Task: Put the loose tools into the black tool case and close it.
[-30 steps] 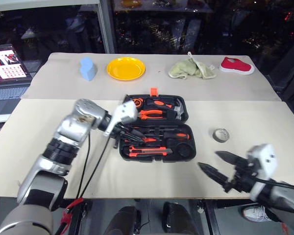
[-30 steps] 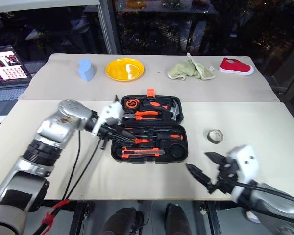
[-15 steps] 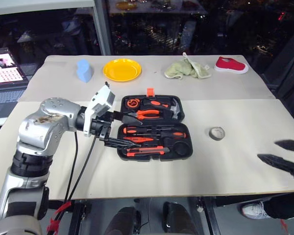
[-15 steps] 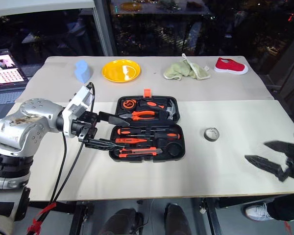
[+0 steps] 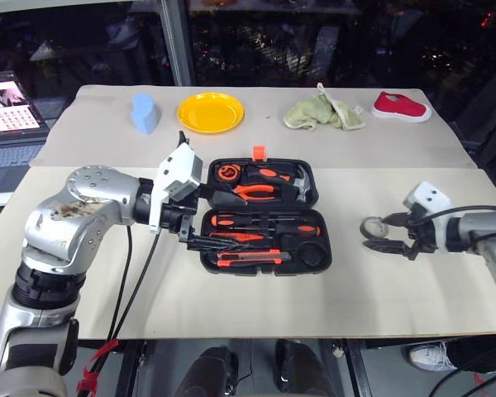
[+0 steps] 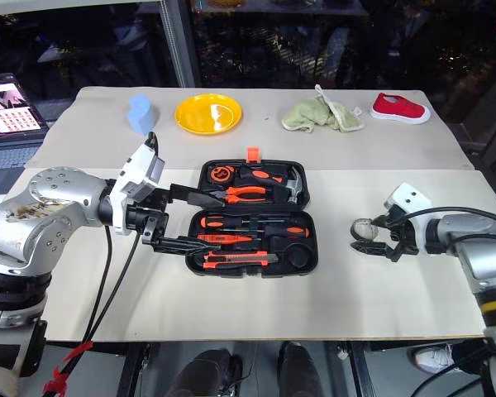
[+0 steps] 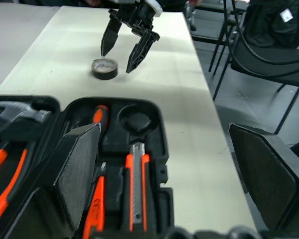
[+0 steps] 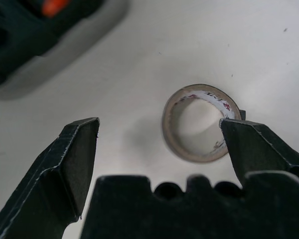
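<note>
Bare table lies all along the near side of the open black tool case, and to its right there's a clear strip up to the small grey tape roll. The right gripper, fingers spread, crowds that roll from the right, while the left gripper, fingers wide apart, blocks the case's left edge. Behind the case, the yellow plate, blue block, green cloth and red shoe stand well back.

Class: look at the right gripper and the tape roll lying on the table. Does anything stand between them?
No. The right gripper hangs open right at the tape roll, and one fingertip is already at the roll's edge.
</note>
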`<state>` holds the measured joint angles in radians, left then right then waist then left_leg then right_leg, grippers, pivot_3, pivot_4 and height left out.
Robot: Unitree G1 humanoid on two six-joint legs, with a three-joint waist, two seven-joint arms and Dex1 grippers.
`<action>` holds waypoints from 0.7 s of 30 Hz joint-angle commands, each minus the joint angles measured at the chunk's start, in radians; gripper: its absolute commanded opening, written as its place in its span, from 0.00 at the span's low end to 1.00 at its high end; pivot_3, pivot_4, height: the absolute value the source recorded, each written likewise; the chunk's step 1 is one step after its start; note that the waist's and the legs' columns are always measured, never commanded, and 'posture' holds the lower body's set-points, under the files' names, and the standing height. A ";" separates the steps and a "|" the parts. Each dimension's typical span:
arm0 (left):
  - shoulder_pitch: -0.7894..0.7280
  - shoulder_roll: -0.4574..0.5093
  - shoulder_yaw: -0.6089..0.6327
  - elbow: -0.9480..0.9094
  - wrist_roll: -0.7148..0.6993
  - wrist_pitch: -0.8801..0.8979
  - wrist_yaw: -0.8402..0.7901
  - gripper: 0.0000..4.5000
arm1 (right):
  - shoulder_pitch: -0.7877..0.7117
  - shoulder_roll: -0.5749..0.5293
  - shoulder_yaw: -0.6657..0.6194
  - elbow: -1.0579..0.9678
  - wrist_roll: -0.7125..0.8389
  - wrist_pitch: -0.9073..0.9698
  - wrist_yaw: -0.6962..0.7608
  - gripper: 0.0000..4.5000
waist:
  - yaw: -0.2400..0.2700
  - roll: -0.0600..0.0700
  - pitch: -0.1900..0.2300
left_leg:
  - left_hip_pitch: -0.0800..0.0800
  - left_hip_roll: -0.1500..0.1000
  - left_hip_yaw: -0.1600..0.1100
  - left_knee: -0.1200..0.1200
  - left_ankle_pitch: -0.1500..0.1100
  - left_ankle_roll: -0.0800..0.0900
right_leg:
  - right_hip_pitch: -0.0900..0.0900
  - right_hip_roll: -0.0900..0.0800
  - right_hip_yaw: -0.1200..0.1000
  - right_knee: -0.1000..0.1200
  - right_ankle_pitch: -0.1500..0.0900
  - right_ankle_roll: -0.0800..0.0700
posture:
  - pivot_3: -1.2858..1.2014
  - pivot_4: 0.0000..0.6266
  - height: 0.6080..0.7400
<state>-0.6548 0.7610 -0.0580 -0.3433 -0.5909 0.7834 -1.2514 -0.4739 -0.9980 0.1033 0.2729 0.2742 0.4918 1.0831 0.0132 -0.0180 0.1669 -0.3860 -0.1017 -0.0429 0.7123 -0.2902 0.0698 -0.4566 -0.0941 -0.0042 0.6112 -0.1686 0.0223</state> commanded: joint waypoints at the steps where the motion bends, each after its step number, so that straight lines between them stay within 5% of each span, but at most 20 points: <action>1: -0.004 0.013 0.012 -0.030 -0.012 -0.018 0.017 0.99 | -0.057 0.037 0.009 0.082 -0.055 -0.041 0.000 0.94 | -0.002 0.000 0.000 | -0.001 0.000 0.000 0.000 0.000 0.000 | -0.001 0.000 0.000 0.000 0.000 0.000 | 0.52 0.24 1.00; 8: -0.005 0.017 0.001 -0.012 -0.005 -0.040 0.018 1.00 | -0.063 0.091 -0.005 0.142 -0.094 -0.083 -0.003 0.45 | -0.003 0.000 0.000 | 0.000 0.000 -0.001 0.000 0.001 -0.002 | 0.000 0.000 0.000 0.000 0.001 -0.001 | 0.52 0.24 1.00; 14: -0.008 0.008 -0.028 0.002 0.012 -0.076 0.006 1.00 | 0.023 0.059 -0.094 -0.027 -0.021 -0.025 0.027 0.01 | -0.001 0.000 0.000 | 0.000 0.000 -0.002 0.000 0.002 -0.004 | 0.000 0.001 0.000 0.001 0.002 -0.002 | 0.52 0.24 1.00; 21: -0.015 0.011 -0.073 0.027 0.033 -0.115 -0.024 1.00 | 0.107 0.079 -0.206 -0.539 0.255 0.268 0.016 0.01 | -0.009 0.001 0.000 | 0.001 0.002 -0.001 0.000 0.002 -0.004 | 0.000 0.001 0.001 0.002 0.003 -0.004 | 0.52 0.24 1.00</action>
<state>-0.6585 0.7623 -0.1251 -0.3066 -0.5681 0.6978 -1.2569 -0.3602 -0.9226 -0.0579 -0.1106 0.4294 0.6849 1.1060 0.0043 -0.0174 0.1668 -0.3852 -0.0993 -0.0440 0.7123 -0.2876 0.0655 -0.4568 -0.0928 -0.0031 0.6131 -0.1657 0.0183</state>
